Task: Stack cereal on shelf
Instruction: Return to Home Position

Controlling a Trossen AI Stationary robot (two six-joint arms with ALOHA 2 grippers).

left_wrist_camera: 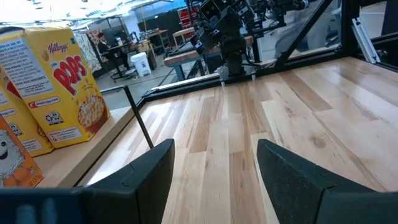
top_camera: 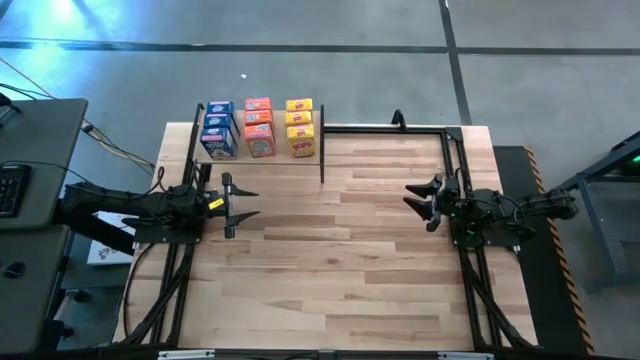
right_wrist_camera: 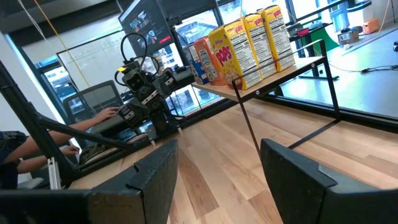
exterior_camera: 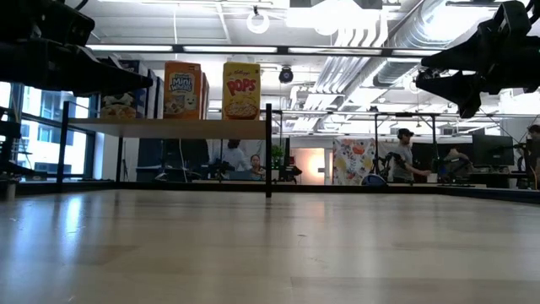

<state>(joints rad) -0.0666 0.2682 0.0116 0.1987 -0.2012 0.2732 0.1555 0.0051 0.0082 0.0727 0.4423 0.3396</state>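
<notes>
So, both grippers are empty w/ fingers spread. We see the left gripper (top_camera: 243, 203) hanging above the planked wooden tabletop (top_camera: 340, 270), w/ the right gripper (top_camera: 421, 200) opposite, facing it. Near the left gripper & well apart from the right, 3 small blue cardboard cereal boxes (top_camera: 218, 130), 3 orange-red cereal boxes (top_camera: 259, 127) & 3 yellow cereal boxes (top_camera: 300, 127) stand upright on the flat light-wood shelf w/ black posts (exterior_camera: 169, 127).

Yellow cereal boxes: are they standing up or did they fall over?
Standing up. The yellow cereal boxes stand straight in a row on the shelf, none tipped.
</notes>
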